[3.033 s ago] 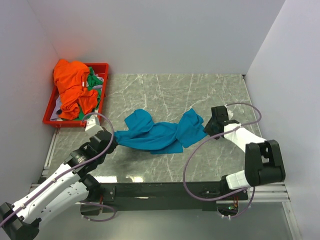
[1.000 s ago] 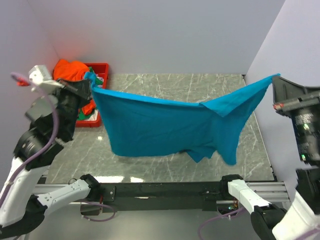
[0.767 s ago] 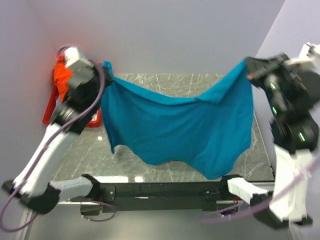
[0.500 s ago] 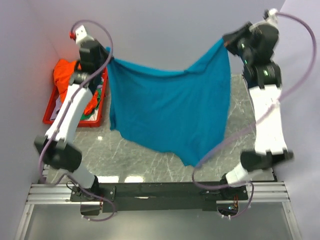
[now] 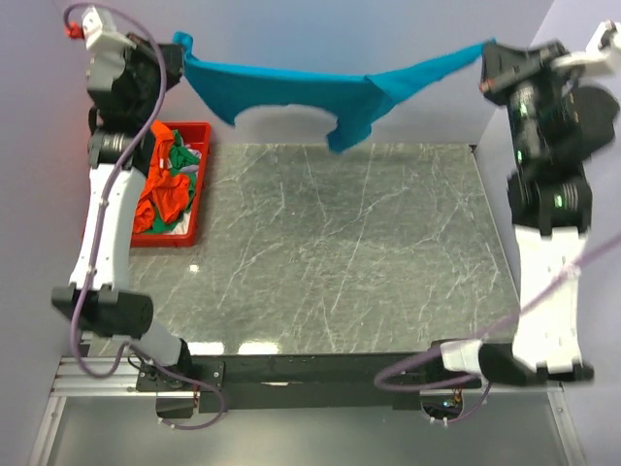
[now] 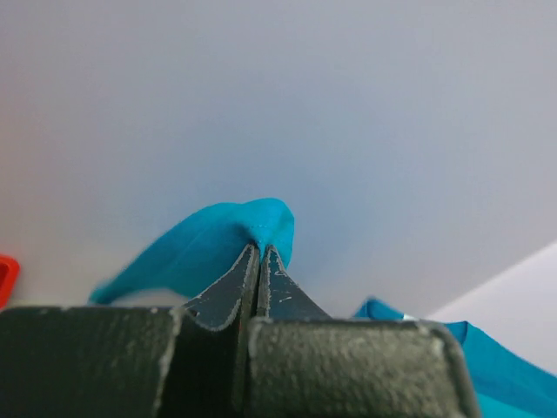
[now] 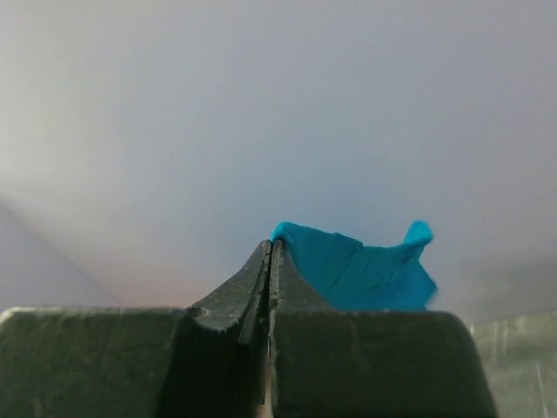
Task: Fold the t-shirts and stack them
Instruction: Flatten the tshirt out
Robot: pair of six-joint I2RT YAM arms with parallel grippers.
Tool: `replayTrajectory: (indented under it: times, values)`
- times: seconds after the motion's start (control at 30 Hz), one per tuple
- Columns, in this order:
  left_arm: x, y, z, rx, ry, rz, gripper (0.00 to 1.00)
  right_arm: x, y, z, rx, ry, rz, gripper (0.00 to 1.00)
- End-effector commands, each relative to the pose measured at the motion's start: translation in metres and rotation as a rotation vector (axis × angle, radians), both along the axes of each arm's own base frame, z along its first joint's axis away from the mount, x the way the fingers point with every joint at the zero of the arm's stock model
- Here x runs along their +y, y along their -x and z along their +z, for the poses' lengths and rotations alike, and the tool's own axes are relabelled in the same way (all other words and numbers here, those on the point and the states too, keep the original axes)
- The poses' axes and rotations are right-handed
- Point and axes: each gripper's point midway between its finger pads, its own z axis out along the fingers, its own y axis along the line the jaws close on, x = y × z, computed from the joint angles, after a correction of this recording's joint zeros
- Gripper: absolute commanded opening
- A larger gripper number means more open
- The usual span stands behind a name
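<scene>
The teal-blue t-shirt (image 5: 291, 85) hangs stretched high in the air near the back wall, held at both ends. My left gripper (image 5: 178, 44) is shut on its left corner; in the left wrist view the cloth (image 6: 222, 244) bunches at my closed fingertips (image 6: 259, 252). My right gripper (image 5: 488, 49) is shut on its right corner; the right wrist view shows the cloth (image 7: 357, 266) at my closed fingertips (image 7: 271, 248). The bright orange t-shirt (image 5: 160, 194) and the green t-shirt (image 5: 179, 155) lie crumpled in the red tray (image 5: 191, 209).
The red tray stands at the table's back left beside the left wall. The grey marble tabletop (image 5: 330, 252) lies below the hanging shirt. White walls close in the back and both sides. Both arms stand tall and extended.
Both arms have swung the teal shirt up and toward the back wall. It went from hanging low in a wide sheet over the table to stretched high and nearly flat.
</scene>
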Motion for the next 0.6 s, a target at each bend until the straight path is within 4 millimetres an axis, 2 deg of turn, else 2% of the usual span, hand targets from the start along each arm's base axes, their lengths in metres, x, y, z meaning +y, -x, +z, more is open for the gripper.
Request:
replayTrajectory:
  times: [0.0,0.03,0.07,0.1,0.13,0.17,0.2,0.23,0.27,0.3,0.33,0.37,0.4,0.47,0.5,0.53,0.57]
  values:
    - [-0.005,0.021,-0.013,-0.004,0.028,-0.053,0.0,-0.003,0.037,-0.011,-0.038,-0.034,0.006,0.0]
    - [-0.008,0.027,-0.04,0.035,0.043,-0.068,0.0,-0.001,0.022,-0.063,0.068,-0.038,0.011,0.0]
    - [-0.009,0.03,-0.059,0.066,0.056,-0.075,0.01,0.0,0.025,-0.084,0.103,-0.057,0.02,0.0]
    - [-0.009,0.028,-0.115,0.174,0.075,-0.073,0.01,-0.001,0.033,-0.13,0.176,-0.068,0.018,0.0]
    - [-0.01,0.042,-0.113,0.144,0.11,-0.082,0.01,0.001,0.038,-0.156,0.221,-0.08,0.024,0.0]
    - [-0.008,0.047,-0.131,0.17,0.124,-0.07,0.01,0.001,0.057,-0.169,0.222,-0.107,0.036,0.0]
    - [-0.008,0.051,-0.184,0.27,0.137,-0.063,0.01,0.002,0.054,-0.233,0.345,-0.116,0.033,0.0]
    - [-0.009,0.064,-0.192,0.28,0.173,-0.069,0.01,0.001,0.059,-0.264,0.402,-0.135,0.023,0.0]
    - [-0.009,0.07,-0.21,0.299,0.186,-0.068,0.01,0.003,0.065,-0.29,0.438,-0.168,0.03,0.0]
    - [-0.008,0.079,-0.262,0.398,0.198,-0.05,0.01,0.002,0.076,-0.343,0.514,-0.178,0.022,0.0]
    - [-0.008,0.091,-0.274,0.414,0.234,-0.049,0.01,0.0,0.081,-0.37,0.563,-0.193,0.005,0.01]
    - [-0.009,0.098,-0.29,0.425,0.251,-0.052,0.01,0.001,0.09,-0.388,0.582,-0.213,0.01,0.04]
    - [-0.009,0.114,-0.332,0.493,0.283,-0.045,0.02,0.003,0.097,-0.432,0.669,-0.221,0.007,0.13]
    - [-0.008,0.128,-0.365,0.542,0.319,-0.026,0.17,0.01,0.107,-0.462,0.712,-0.255,0.038,0.31]
    - [-0.008,0.142,-0.393,0.591,0.337,-0.023,0.21,0.011,0.114,-0.489,0.767,-0.261,0.041,0.44]
    - [-0.01,0.149,-0.403,0.606,0.345,-0.031,0.34,0.015,0.118,-0.498,0.787,-0.27,0.061,0.48]
    - [-0.01,0.154,-0.411,0.62,0.349,-0.028,0.4,0.017,0.12,-0.501,0.784,-0.271,0.073,0.51]
